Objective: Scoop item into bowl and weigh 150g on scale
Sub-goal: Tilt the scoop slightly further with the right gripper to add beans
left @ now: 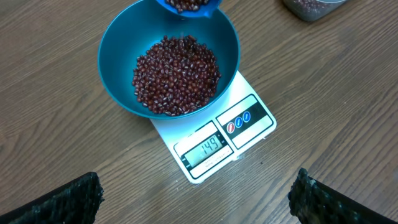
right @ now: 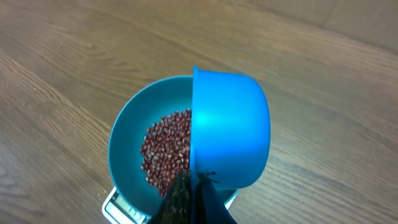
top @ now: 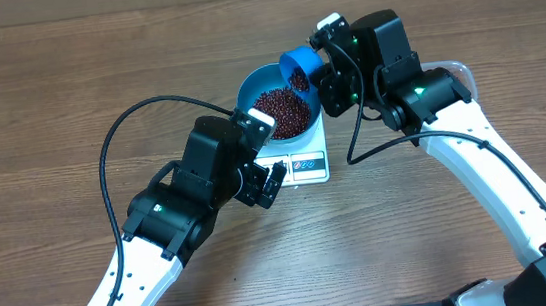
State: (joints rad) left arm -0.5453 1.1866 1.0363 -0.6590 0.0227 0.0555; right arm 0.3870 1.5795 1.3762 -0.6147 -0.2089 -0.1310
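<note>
The blue bowl (top: 250, 87) stands on the white scale (top: 306, 166) and holds a heap of red-brown beans (top: 282, 112). My right gripper (top: 325, 70) is shut on the handle of a small blue scoop (top: 300, 66), tilted over the bowl's far rim. In the right wrist view the scoop (right: 230, 127) hangs tipped on its side above the bowl (right: 127, 140) and its beans (right: 165, 149). The left wrist view shows beans (left: 183, 5) still in the scoop, and the scale's display (left: 207, 148) reads 149. My left gripper (top: 267, 156) stands open at the scale's near side, with nothing between its fingers (left: 68, 199).
A clear plastic tub (left: 311, 7) with beans sits beyond the scale, to the right in the left wrist view. Bare wooden tabletop (top: 47, 104) surrounds the scale. Both arms crowd the scale from either side.
</note>
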